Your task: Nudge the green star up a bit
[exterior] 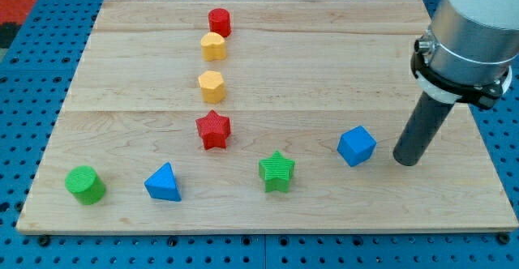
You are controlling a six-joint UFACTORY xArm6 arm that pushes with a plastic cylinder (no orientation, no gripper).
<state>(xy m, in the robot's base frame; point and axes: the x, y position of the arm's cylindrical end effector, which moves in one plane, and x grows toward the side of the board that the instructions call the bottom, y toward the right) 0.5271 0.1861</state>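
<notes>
Well apart: my tip (406,162), green star (276,171).

The wooden board (324,50) carries eight blocks and lies on a blue perforated surface (32,74). A column runs down from the view's top: red cylinder (219,22), yellow heart (213,47), yellow hexagon (211,86), red star (213,130). Along the view's bottom, left to right: green cylinder (85,185), blue triangle (164,182), green star (276,171), blue cube (356,146).
</notes>
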